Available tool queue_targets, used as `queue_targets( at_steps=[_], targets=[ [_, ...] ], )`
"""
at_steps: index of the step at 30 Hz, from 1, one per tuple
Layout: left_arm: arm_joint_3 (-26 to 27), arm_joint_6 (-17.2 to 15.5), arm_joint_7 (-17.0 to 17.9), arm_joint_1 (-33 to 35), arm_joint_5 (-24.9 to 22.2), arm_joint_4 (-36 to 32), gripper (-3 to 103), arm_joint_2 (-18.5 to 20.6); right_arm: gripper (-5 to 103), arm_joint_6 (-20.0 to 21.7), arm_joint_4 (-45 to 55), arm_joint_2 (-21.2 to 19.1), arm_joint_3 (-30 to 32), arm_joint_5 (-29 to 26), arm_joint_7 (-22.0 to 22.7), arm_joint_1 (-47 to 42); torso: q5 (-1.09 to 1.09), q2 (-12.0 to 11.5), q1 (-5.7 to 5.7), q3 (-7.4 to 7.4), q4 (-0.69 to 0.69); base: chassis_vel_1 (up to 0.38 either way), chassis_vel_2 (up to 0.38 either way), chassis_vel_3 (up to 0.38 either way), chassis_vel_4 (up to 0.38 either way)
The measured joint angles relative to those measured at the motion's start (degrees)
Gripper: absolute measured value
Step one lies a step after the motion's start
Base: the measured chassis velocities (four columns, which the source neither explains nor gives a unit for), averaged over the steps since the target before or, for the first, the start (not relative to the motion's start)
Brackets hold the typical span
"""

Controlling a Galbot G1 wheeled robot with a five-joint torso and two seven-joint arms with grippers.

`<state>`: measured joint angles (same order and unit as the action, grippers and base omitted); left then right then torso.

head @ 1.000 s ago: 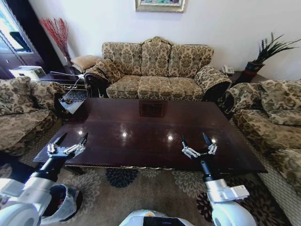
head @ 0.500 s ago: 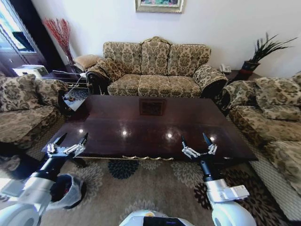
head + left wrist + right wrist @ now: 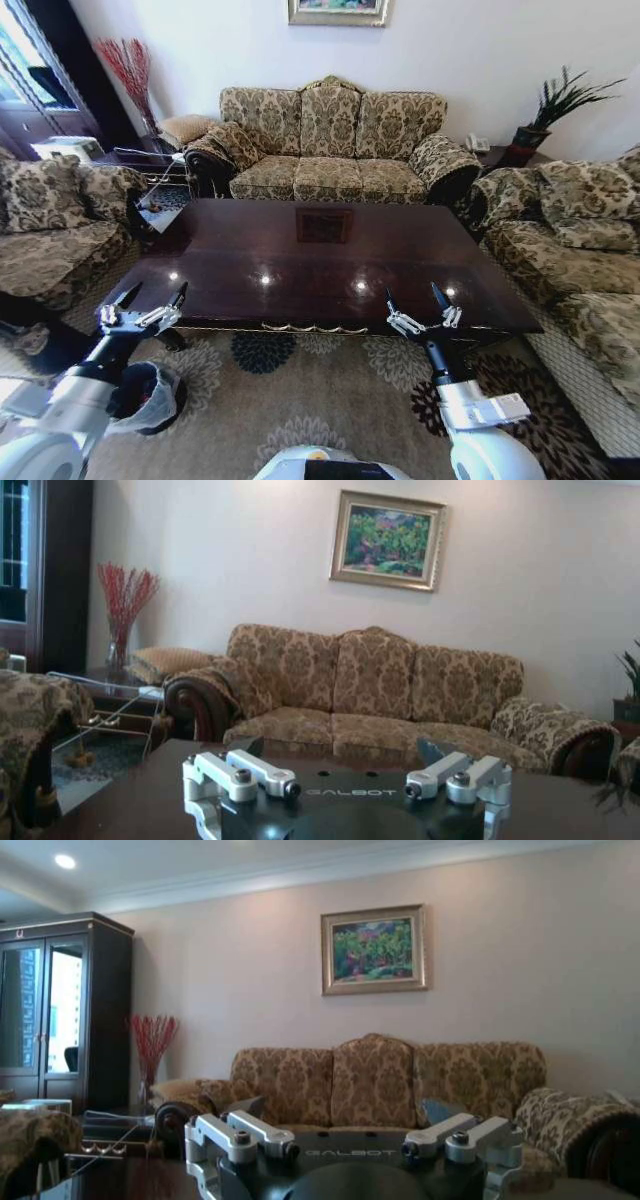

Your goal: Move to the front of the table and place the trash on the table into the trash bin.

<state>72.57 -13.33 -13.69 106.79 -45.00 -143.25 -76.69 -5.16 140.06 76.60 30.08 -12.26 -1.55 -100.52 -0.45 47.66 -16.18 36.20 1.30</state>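
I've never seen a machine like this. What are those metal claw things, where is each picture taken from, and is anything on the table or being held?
The wide picture comes from a camera on the robot's head, looking down at a living room. The two pronged claws are its grippers, the ends of its arms: the left gripper and the right gripper, both raised in front of it, open and holding nothing. The other two pictures come from small cameras on each wrist, looking out past the claw fingers toward the sofa and the painting. The long dark table ahead shows a glossy top with light reflections; I cannot make out any trash on it. On the carpet by the robot's left arm stands the trash bin, lined with a pale plastic bag.
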Motion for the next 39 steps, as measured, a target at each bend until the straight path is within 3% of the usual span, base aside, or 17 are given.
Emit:
queue_targets(
  at_steps=[39],
  targets=[
    [0.0, 0.0, 0.0, 0.0, 0.0, 0.0, 100, 0.0, 100, 0.0, 0.0, 0.0, 0.0, 0.0, 0.0, 0.0, 0.00, 0.0, 0.01, 0.00, 0.00, 0.000, 0.000, 0.000, 0.000]
  ],
)
